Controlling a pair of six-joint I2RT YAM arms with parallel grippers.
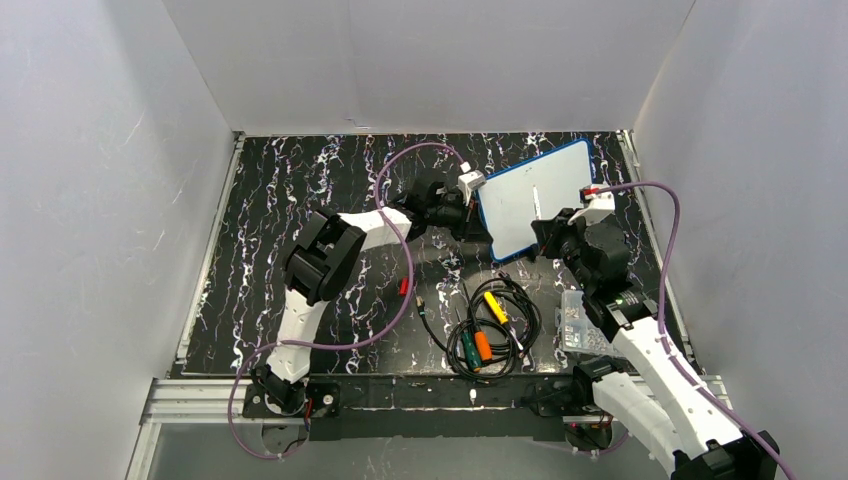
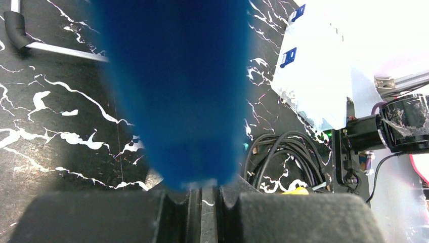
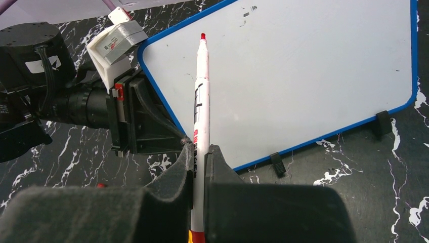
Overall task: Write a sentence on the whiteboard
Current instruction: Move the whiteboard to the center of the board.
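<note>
The whiteboard (image 1: 530, 195), white with a blue rim, lies at the back right of the table. My left gripper (image 1: 480, 213) is shut on its left edge; the blurred blue rim (image 2: 172, 91) fills the left wrist view above the closed jaws of the left gripper (image 2: 202, 190). My right gripper (image 3: 199, 152) is shut on a white marker (image 3: 200, 101) with a red tip, which points out over the whiteboard (image 3: 303, 76) near its left corner. From above, the right gripper (image 1: 545, 235) sits at the board's near edge. No sentence is in view on the board's face.
A coil of black cable (image 1: 485, 325) with yellow, orange and green pieces lies at the front centre. A clear plastic box (image 1: 580, 325) sits by the right arm. Two black clips (image 3: 277, 164) stick out from the board's near rim. White walls enclose the table.
</note>
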